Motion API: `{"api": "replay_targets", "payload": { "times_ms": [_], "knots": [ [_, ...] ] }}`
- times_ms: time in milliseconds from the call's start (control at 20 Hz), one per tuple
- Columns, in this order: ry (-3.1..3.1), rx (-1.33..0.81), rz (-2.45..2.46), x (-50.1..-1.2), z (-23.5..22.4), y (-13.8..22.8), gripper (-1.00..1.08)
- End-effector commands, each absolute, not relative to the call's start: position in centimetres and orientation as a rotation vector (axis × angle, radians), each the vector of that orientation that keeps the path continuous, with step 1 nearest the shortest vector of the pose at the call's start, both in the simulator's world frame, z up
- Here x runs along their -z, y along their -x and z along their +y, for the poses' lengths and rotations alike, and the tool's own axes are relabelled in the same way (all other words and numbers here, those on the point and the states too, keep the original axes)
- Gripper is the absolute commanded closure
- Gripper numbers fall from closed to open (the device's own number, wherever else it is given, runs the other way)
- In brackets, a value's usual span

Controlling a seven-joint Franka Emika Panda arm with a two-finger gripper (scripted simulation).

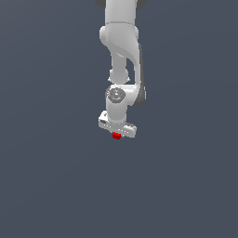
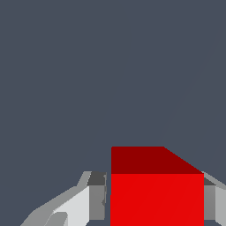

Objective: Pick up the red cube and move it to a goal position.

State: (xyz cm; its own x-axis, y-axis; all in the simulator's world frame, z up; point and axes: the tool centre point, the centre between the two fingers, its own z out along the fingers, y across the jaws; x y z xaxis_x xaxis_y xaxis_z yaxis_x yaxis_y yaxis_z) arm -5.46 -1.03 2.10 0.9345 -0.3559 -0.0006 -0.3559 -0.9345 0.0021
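Exterior view first: we see 1 white arm [image 1: 122, 56] hanging down from the top edge, its upper links cut off by the frame. At its lower end sits the gripper [image 1: 116, 135], a pale crossbar tilted slightly down toward the exterior view's right. The red cube [image 1: 116, 135] shows as a tiny red spot right under that bar, at its middle. We cannot make out the fingers there; they are too small and mostly hidden behind the bar.

Around the arm we see only flat slate-grey ground [image 1: 46, 186], with open room on both sides and below, out to every frame edge. No edge, rim or horizon shows, so we cannot tell whether the cube rests on the ground or hangs above it.

Wrist view: the cube [image 2: 156, 198] fills the lower middle, a bright face toward the camera and a darker one behind, cut off by the frame edge. 1 grey finger pad [image 2: 98, 201] sits close against 1 side of the cube, another against the opposite side, both partly cropped. We read the gripper [image 2: 154, 203] as clamped on the cube.
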Motion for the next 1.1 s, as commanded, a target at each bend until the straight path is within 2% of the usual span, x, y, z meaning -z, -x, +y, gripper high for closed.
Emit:
{"api": "replay_targets", "payload": {
  "times_ms": [0, 600, 1050],
  "knots": [
    [-3.087, 0.0, -0.573, -2.0, -1.0, 5.5, 1.08],
    [-3.088, -0.001, -0.572, -2.3, -1.0, 5.3, 1.08],
    [-3.088, -0.001, -0.572, -5.4, -0.4, 2.9, 1.08]
  ]
}}
